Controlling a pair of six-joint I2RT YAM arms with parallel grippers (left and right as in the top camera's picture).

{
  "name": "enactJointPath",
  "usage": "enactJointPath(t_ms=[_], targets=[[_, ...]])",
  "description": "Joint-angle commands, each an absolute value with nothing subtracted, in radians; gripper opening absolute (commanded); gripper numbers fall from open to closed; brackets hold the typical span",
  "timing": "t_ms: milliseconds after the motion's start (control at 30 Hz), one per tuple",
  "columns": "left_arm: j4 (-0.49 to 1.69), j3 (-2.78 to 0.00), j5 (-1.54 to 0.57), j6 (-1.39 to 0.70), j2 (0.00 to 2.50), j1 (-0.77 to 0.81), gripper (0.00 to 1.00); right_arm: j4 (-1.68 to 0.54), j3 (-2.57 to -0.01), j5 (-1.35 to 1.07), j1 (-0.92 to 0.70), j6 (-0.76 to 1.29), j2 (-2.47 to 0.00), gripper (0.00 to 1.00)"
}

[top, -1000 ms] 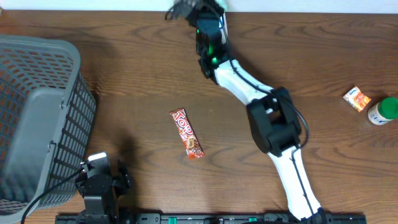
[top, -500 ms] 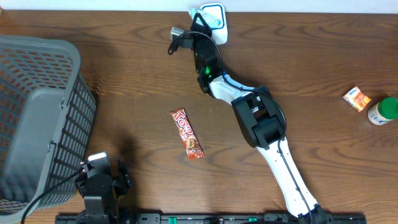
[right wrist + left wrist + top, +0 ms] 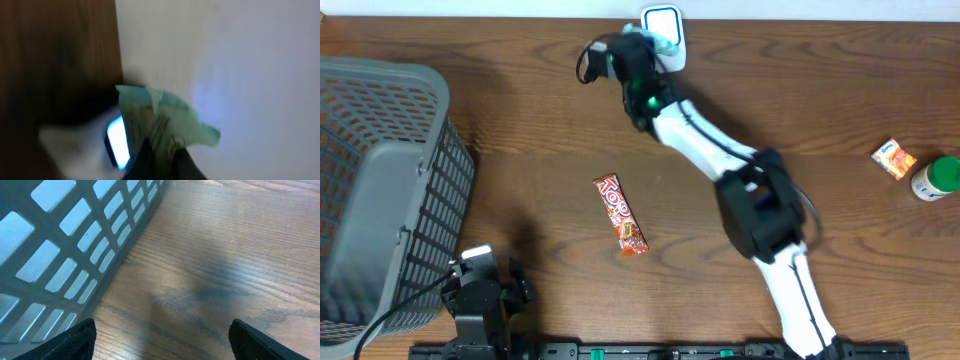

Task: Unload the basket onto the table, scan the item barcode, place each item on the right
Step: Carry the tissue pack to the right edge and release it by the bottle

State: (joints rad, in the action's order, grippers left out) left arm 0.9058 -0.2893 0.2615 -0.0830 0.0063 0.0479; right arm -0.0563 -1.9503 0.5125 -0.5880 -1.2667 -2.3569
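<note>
Dark wood table (image 3: 520,120) is carrying everything, and at its 12 o'clock edge the right gripper (image 3: 161,159) is pinching a crinkly green packet (image 3: 160,117), jaws closed on its lower edge, holding it just beside the scanner (image 3: 662,21), whose window is glowing blue-white. That wrist view is blurring, so I cannot tell whether a barcode is facing the window. At 8 o'clock the left gripper (image 3: 165,347) is resting with its fingers standing wide apart on nothing, just beside the grey basket (image 3: 380,180). A candy bar (image 3: 621,214) is lying near the middle, with a small orange box (image 3: 893,159) and a green-capped bottle (image 3: 935,178) sitting at 3 o'clock. Trouble is likely coming from the soft film: gripped by one edge, the packet may be flopping or twisting its code away, and pressing closer risks nudging the scanner against the wall
</note>
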Motion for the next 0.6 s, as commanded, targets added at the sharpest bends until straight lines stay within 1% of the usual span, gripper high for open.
enactJointPath(t_ms=[0,167,267,400,467,567], targets=[[0.939,-0.281,0.271,-0.091,0.004,0.051,0.85,-0.234,-1.968,0.572,-0.586,-1.011,-2.139,0.01],[0.939,-0.281,0.271,-0.091,0.004,0.051,0.85,-0.557,-1.968,0.624,-0.565,-0.739,-1.987,0.01],[0.938,-0.281,0.271,-0.091,0.004,0.051,0.85,-0.735,-1.968,0.624,-0.514,-0.643,-1.951,0.02],[0.938,-0.281,0.271,-0.091,0.004,0.051,0.85,-0.842,-1.964,0.637,-0.394,-0.533,-1.950,0.01],[0.939,-0.281,0.271,-0.091,0.004,0.051,0.85,-0.852,-1.938,0.636,-0.313,-0.466,-1.950,0.01],[0.938,-0.281,0.271,-0.091,0.004,0.051,0.85,-0.867,-1.901,0.556,-0.194,-0.389,-1.950,0.01]])
